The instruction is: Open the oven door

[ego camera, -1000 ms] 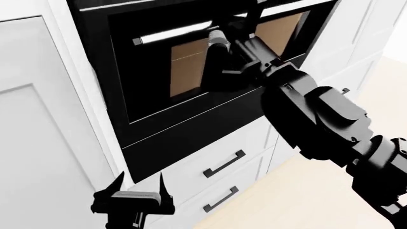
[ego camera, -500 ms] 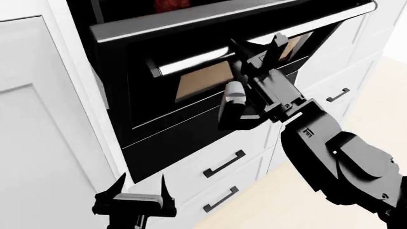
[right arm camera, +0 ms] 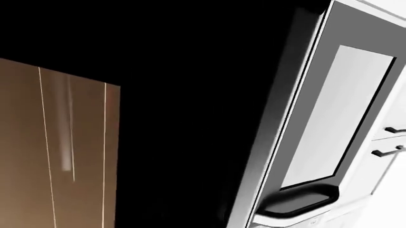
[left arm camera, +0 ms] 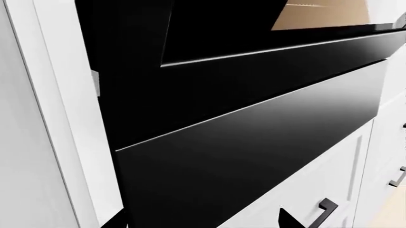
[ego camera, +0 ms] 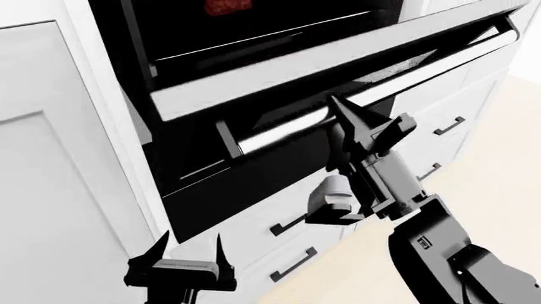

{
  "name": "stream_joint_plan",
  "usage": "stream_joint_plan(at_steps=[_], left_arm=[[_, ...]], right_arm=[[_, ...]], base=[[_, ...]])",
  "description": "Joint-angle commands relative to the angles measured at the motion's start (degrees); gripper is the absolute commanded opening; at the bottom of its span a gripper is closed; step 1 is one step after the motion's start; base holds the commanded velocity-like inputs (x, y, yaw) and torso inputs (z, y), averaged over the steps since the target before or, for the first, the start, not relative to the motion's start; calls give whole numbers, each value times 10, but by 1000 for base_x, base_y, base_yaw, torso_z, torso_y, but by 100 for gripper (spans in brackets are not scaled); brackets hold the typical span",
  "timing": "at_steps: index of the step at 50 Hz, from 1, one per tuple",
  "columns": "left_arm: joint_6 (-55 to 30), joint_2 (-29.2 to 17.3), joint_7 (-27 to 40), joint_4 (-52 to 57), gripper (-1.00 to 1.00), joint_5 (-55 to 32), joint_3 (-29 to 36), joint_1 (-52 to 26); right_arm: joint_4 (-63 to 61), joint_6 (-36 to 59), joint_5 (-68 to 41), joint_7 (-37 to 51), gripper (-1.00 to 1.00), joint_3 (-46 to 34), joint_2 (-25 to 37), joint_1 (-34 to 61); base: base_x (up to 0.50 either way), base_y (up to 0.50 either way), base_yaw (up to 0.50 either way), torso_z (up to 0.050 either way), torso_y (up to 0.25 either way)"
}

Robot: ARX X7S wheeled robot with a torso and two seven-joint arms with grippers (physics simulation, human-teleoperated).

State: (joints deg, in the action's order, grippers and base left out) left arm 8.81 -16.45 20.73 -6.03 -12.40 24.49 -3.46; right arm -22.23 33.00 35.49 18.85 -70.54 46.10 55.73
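Up at the front of the cabinet run, the oven door (ego camera: 338,63) is already swung partway down on its lower hinge, its top edge tipped out toward me and the dark cavity showing above it. Its silver bar handle (ego camera: 279,132) hangs on the underside of the tilted panel, and my right gripper (ego camera: 369,130) sits just at that bar with its fingers spread apart; from the head view I can't confirm they are hooked over it rather than merely beside it. The right wrist view gives me only the black panel, its brown-reflecting window (right arm camera: 57,152) and white cabinetry with black pulls, so no help there. My left gripper (ego camera: 187,252) hangs low, well away from the door, prongs apart and holding nothing, near the white drawers (ego camera: 292,225) with black pulls. To do this step well, I'd judge the pull should follow the door's arc: draw outward and downward together, not straight back, so the fingers don't slip off the bar as its angle changes. I'd keep the wrist turning with the handle and go slowly, since the door's own weight may take over past halfway. I'd also watch that my right forearm (ego camera: 439,253) stays clear of the descending edge.
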Motion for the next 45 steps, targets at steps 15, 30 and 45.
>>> stream_joint_plan(at_steps=[15, 30, 45], left_arm=[[0, -8, 7, 16, 100, 1, 5, 11], [1, -10, 9, 20, 100, 2, 8, 15], [0, -9, 10, 14, 100, 2, 11, 9]], right_arm=[[-113, 74, 175, 218, -100, 16, 42, -138], [-55, 51, 124, 386, -100, 27, 43, -228], [60, -9, 71, 501, -100, 23, 13, -273]], base=[[-2, 2, 0, 1, 5], [-4, 3, 0, 1, 5], [-5, 2, -4, 1, 5]])
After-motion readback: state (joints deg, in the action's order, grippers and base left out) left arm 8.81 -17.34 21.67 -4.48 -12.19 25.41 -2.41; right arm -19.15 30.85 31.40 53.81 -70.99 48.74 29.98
